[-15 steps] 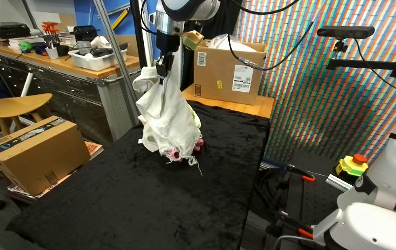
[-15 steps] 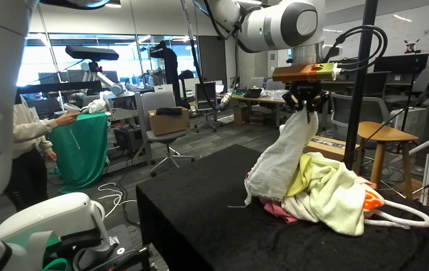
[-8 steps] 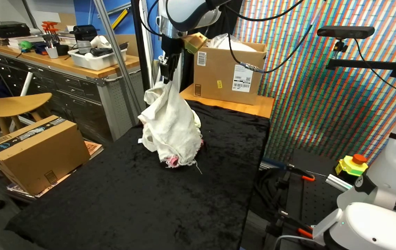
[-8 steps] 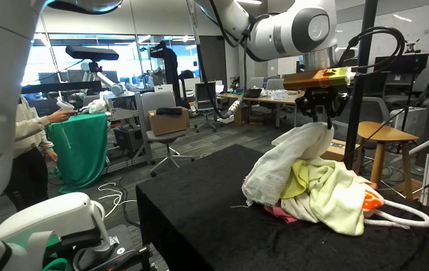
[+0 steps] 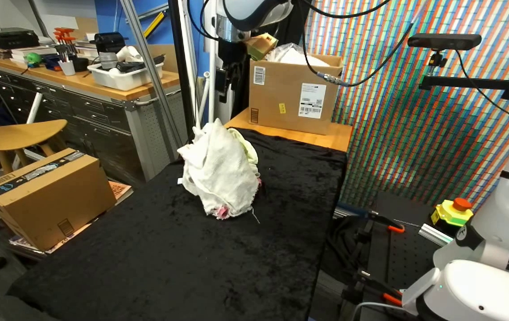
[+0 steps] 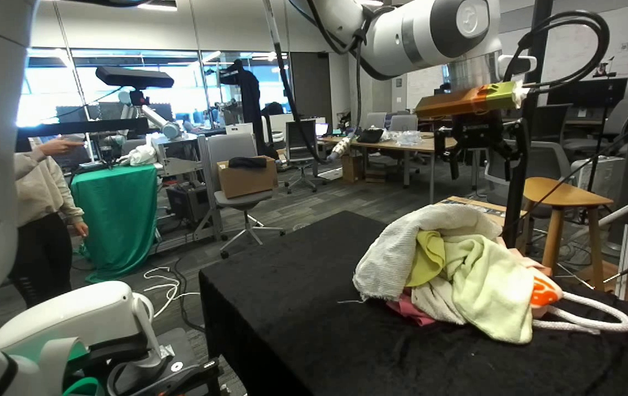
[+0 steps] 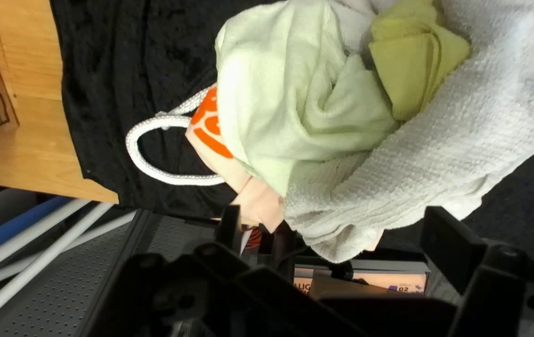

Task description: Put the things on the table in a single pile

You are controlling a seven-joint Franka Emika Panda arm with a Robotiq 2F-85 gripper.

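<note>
In an exterior view the gripper (image 6: 483,165), spread and empty, hangs upper right, clear above the white cloth (image 6: 392,253), which seemingly slants from lower left to upper right.

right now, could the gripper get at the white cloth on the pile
Probably yes: the gripper hangs open above the pile, the white cloth forms its top, and in both exterior views the space between gripper and cloth looks free, so lowering would likely reach it.

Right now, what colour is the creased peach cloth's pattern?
The pattern is orange, clearest in the wrist view.
</note>
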